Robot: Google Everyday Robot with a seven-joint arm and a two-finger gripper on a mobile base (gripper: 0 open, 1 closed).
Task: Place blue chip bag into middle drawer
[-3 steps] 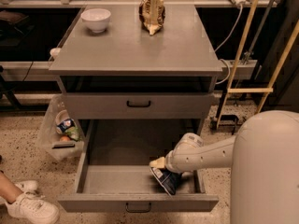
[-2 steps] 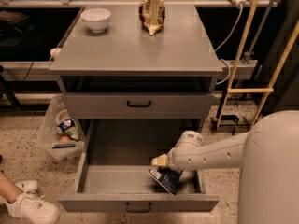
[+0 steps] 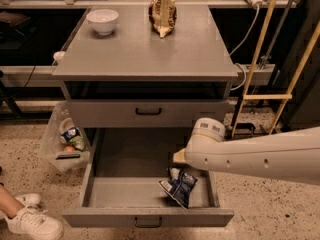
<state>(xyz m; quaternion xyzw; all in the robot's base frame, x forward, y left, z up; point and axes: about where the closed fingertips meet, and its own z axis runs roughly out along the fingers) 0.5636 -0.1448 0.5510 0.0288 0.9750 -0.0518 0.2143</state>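
Observation:
The blue chip bag (image 3: 179,186) lies on the floor of the open middle drawer (image 3: 100,217), near its front right corner. The drawer is pulled far out from the grey cabinet. My arm reaches in from the right, and its gripper (image 3: 178,157) hangs just above and behind the bag, apart from it. Only the gripper's tan tip shows past the white wrist. Nothing shows in the gripper.
A shallower drawer front with a black handle (image 3: 148,112) is closed above. On the cabinet top stand a white bowl (image 3: 102,20) and a tan-and-brown snack bag (image 3: 162,14). A clear plastic bin (image 3: 65,144) and a person's shoe (image 3: 31,223) are at the left. Yellow poles (image 3: 260,59) rise at the right.
The gripper has lifted up and back off the blue chip bag. The bag stays lying in the drawer, let go.

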